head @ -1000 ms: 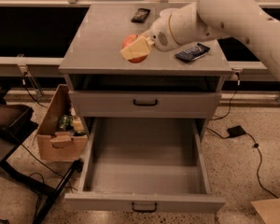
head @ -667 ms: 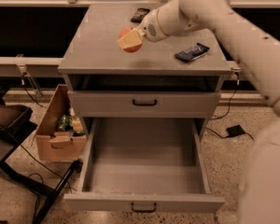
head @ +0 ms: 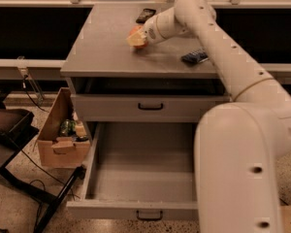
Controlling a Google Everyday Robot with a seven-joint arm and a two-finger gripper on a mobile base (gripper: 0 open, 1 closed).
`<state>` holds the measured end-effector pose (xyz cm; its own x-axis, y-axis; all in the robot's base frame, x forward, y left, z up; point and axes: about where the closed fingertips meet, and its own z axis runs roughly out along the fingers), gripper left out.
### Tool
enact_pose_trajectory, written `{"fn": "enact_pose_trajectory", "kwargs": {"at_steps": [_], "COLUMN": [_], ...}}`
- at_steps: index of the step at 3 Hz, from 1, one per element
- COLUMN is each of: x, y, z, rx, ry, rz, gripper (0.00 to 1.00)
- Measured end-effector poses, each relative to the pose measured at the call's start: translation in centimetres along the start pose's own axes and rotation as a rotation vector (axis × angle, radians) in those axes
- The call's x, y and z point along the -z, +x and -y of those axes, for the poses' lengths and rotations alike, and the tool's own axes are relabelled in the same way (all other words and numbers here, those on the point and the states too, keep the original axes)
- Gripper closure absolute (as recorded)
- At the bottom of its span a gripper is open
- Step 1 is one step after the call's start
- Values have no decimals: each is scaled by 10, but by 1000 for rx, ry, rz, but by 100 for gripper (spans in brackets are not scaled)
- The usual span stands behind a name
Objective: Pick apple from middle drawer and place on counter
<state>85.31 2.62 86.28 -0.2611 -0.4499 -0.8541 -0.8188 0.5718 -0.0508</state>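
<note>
The apple (head: pixel 136 32) is red-orange and sits in my gripper (head: pixel 135 38) over the middle of the counter (head: pixel 99 50), at or just above its surface. The gripper is shut on the apple, with a pale finger (head: pixel 132 41) across its front. My white arm reaches in from the lower right and fills the right side of the view. The middle drawer (head: pixel 145 171) is pulled fully out below, its grey floor bare, with a small black handle (head: pixel 149 215) on its low front panel.
A dark phone-like object (head: pixel 145 15) lies at the counter's back, and a dark blue object (head: pixel 194 57) lies to the right of the gripper. The shut top drawer front (head: pixel 150 107) sits above the open drawer. A cardboard box (head: pixel 60 137) with items stands on the floor at left, beside a black stand (head: pixel 9 130).
My gripper has carried the apple further back and lower towards the counter top. The arm now stretches out more and covers more of the right side of the view.
</note>
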Motion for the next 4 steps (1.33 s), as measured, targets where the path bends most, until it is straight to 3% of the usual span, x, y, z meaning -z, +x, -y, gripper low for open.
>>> {"fn": "enact_pose_trajectory", "kwargs": {"at_steps": [2, 4], "x": [-13, -13], "y": [1, 1], "z": [0, 0], "rx": [-21, -21], "ry": [-33, -33], "rz": [-9, -9], "gripper": [100, 54]}}
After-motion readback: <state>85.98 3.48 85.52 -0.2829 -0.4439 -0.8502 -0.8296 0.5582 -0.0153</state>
